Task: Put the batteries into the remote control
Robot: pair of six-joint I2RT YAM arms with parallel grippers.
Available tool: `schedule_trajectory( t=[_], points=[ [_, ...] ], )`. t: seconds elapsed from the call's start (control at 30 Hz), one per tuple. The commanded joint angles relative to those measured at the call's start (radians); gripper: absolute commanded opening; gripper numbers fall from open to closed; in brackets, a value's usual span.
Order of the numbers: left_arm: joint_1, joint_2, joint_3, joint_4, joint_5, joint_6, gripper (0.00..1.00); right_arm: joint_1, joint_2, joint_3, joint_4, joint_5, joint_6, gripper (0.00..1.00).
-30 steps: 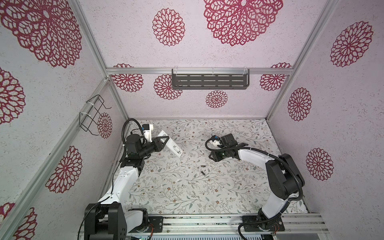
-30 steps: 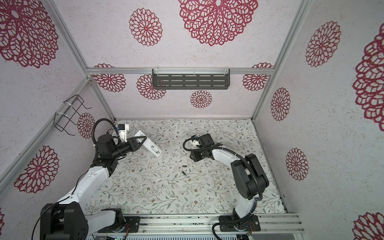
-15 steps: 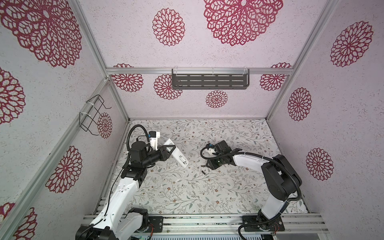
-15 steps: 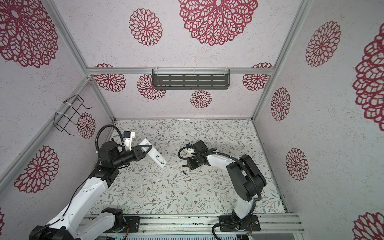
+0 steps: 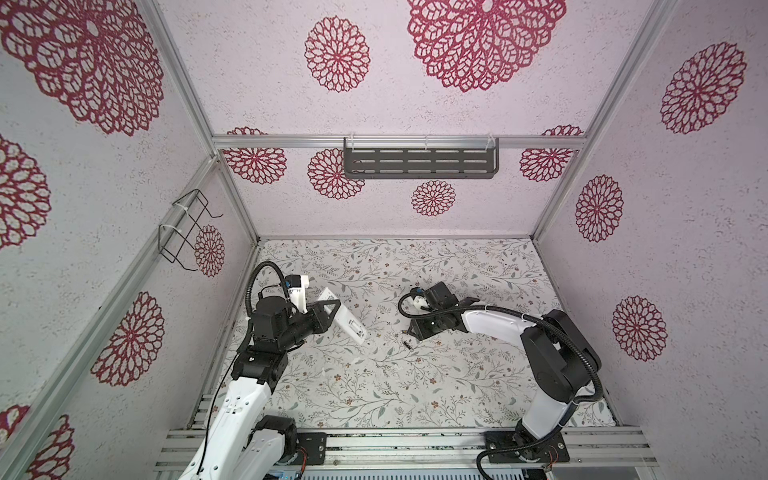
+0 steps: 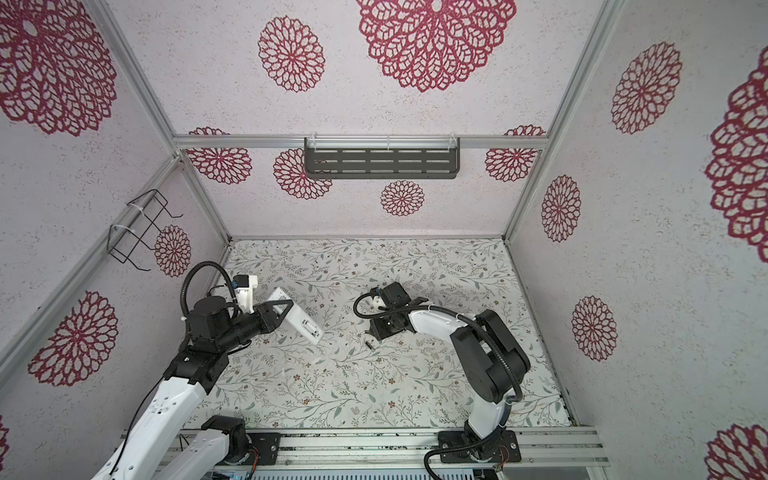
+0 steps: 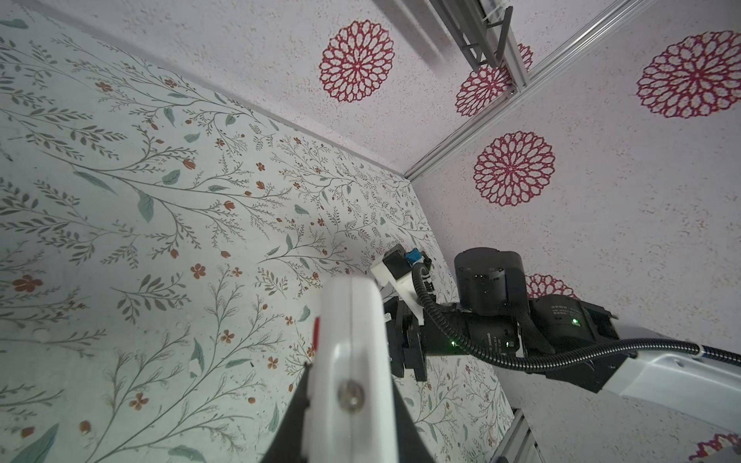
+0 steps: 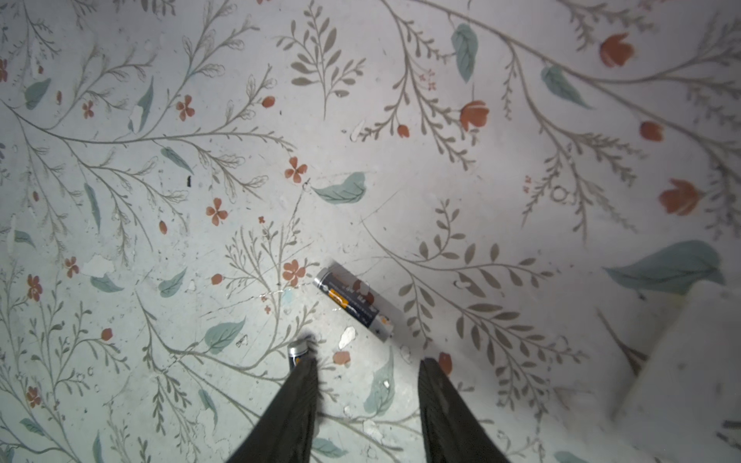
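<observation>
My left gripper (image 5: 328,311) is clamped on the remote control (image 5: 349,324), gripping the white bar near one end. The rest of it slants out toward the middle of the floral table (image 5: 374,395); I cannot tell whether its far end touches the surface. In my left wrist view the remote control (image 7: 353,352) fills the space between my black fingers (image 7: 294,405). My right gripper (image 8: 367,366) hangs low over the table with its jaws apart and nothing between them. One battery (image 8: 353,300) lies flat on the table just ahead of the gap, at an angle. A second battery (image 8: 297,352) shows only its end, right at the tip of one finger (image 8: 296,401). Both lie well apart from the remote control.
</observation>
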Motion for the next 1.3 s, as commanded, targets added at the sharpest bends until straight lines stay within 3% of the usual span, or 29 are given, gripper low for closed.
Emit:
schedule_trajectory(
  t=[0.0,0.57,1.27],
  points=[
    [-0.003,-0.022,-0.019,0.005,-0.009,-0.015,0.10,0.019,-0.043,-0.001,-0.034,0.021,0.016,0.45],
    [-0.002,-0.026,-0.034,0.037,0.012,-0.029,0.10,0.132,-0.056,-0.040,-0.073,0.123,-0.043,0.44],
    [-0.001,-0.021,-0.032,0.043,0.010,-0.025,0.10,0.199,-0.015,-0.002,-0.118,0.190,-0.089,0.35]
  ],
)
